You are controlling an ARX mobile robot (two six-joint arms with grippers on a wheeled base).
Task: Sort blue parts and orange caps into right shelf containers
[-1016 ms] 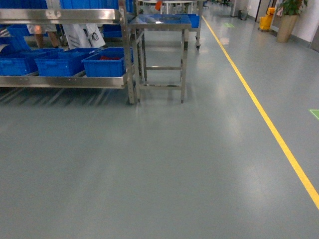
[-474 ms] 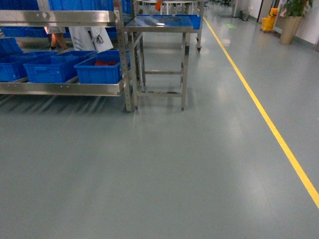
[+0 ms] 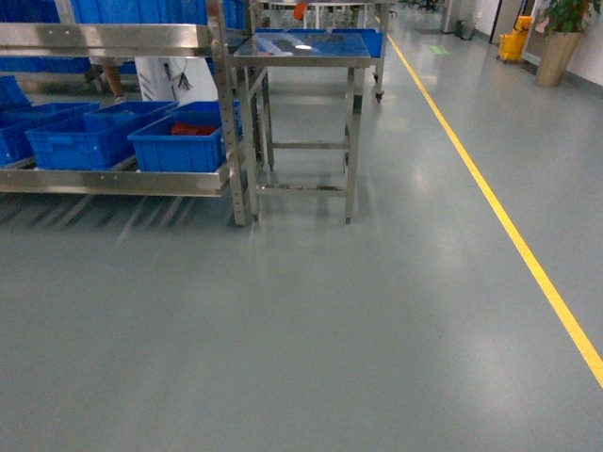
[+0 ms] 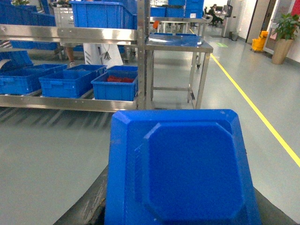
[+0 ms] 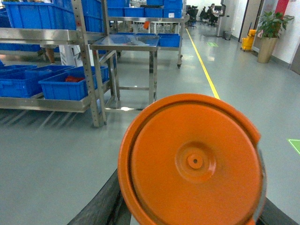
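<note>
In the left wrist view a blue part [image 4: 187,168], a flat block with an eight-sided raised face, fills the lower frame; my left gripper [image 4: 180,208] is shut on it, its dark fingers [image 4: 89,204] showing at either side. In the right wrist view my right gripper [image 5: 190,211] is shut on a round orange cap [image 5: 192,161]. Neither gripper shows in the head view. Blue crates [image 3: 179,146] stand on the low steel shelf [image 3: 113,181] ahead on the left. The rightmost crate [image 4: 115,86] holds red pieces [image 3: 193,130].
A steel table [image 3: 301,47] stands just right of the shelf post [image 3: 237,179]. A yellow floor line [image 3: 509,226] runs along the right. A person's legs [image 3: 113,80] show behind the shelf. A planter [image 3: 556,52] stands far right.
The shelf, crates and steel table have come nearer and sit lower in the head view; the base has rolled forward towards them.
</note>
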